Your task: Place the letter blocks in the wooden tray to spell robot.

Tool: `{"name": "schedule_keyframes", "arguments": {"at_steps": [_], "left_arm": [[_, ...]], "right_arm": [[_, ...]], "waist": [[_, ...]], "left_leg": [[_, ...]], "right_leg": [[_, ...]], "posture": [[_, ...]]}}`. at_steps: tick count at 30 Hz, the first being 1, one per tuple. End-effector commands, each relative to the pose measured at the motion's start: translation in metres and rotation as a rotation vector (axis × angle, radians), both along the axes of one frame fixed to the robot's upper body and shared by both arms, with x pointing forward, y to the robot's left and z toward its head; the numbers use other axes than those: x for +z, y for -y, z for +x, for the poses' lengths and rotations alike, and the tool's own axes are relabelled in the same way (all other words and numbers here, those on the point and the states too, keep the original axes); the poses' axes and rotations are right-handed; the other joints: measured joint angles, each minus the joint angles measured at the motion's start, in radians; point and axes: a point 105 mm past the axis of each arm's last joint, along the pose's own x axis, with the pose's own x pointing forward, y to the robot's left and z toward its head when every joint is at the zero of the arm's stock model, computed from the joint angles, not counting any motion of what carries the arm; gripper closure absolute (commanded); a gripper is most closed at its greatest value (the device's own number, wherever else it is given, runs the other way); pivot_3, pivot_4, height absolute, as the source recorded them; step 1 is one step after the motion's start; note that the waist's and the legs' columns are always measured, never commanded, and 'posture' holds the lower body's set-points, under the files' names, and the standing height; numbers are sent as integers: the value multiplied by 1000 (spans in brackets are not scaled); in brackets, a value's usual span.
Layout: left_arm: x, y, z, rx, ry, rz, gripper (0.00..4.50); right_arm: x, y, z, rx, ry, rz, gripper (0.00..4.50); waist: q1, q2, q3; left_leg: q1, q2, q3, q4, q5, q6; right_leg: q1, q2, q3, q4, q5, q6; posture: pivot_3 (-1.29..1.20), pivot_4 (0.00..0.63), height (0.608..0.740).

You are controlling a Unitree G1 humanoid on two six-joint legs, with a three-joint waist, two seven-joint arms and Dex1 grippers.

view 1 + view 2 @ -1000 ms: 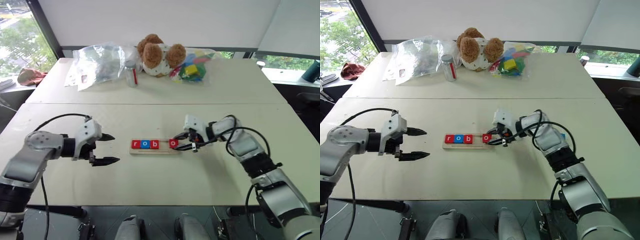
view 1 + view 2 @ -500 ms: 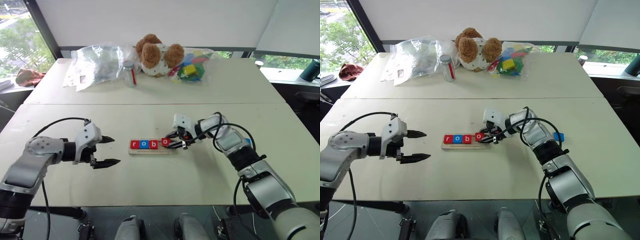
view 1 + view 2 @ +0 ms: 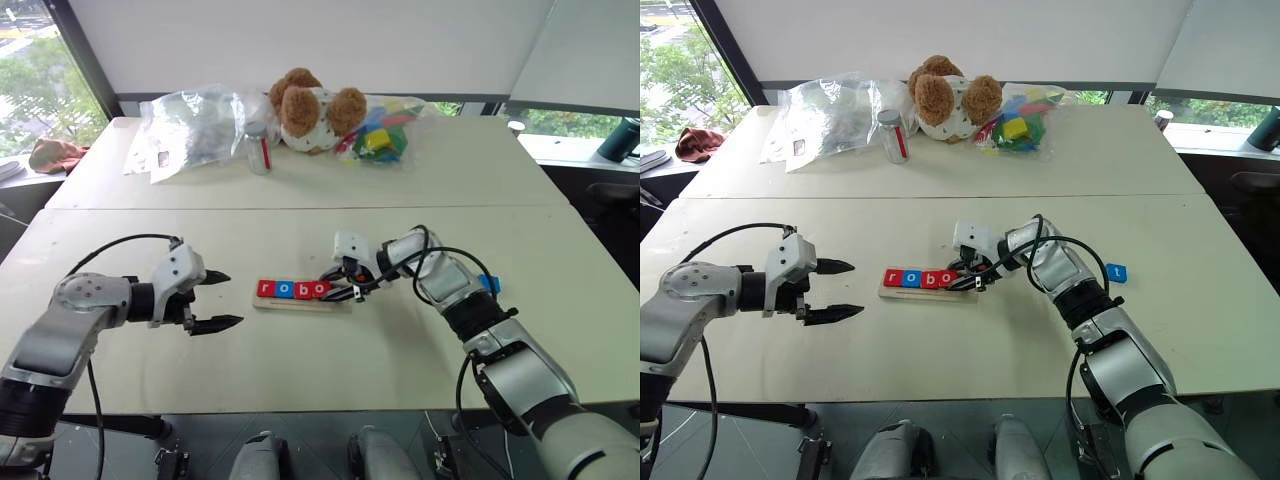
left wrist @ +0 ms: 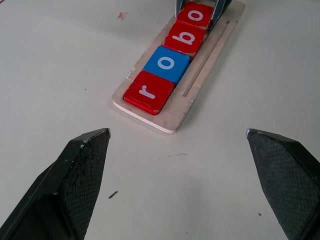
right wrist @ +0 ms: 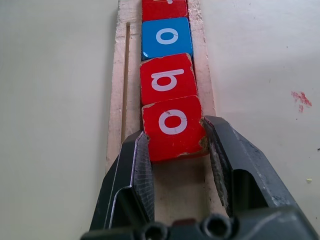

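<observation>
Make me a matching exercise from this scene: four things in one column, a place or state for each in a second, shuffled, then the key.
Things:
1. blue t block
2. red o block
3. left gripper
4. teddy bear

Places or states:
A. open, holding nothing, left of the wooden tray
B. between the right gripper's fingers, on the tray next to the red b block
C. at the far side of the table, between plastic bags
D. lying alone on the table, right of the right arm

Pairs: 1-D, 2-B, 3-A, 4-C
</observation>
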Motion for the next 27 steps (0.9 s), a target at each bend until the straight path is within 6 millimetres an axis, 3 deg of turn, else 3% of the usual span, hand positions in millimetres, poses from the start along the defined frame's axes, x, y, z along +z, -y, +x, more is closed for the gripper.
{"name": "schedule_keyframes", "arguments": {"at_steps": [1,11,17,23,27], "left_arm": [[10,5,1,-18,43,-2,0],[9,9,6,-22,49,0,0],[8,11,8,-24,51,-4,0],[8,13,11,-28,54,-8,0],[8,13,14,-31,57,-9,0]], "right_arm": [[13,-10,2,25,39,11,3385],[12,-13,0,21,27,15,3385],[21,-12,3,-4,51,41,362],[39,-11,8,-43,73,100,362],[41,-6,1,-1,56,102,362]], "waist": [[0,0,0],[-2,0,0],[0,0,0],[1,0,0],[1,0,0]], "left_leg": [[0,0,0,0,0,0],[0,0,0,0,0,0],[0,0,0,0,0,-1],[0,0,0,0,0,0],[0,0,0,0,0,0]], "right_leg": [[0,0,0,0,0,0],[0,0,0,0,0,0],[0,0,0,0,0,0],[0,0,0,0,0,0],[0,0,0,0,0,0]], "posture": [[0,150,740],[0,150,740],[0,150,740],[0,150,740],[0,150,740]]}}
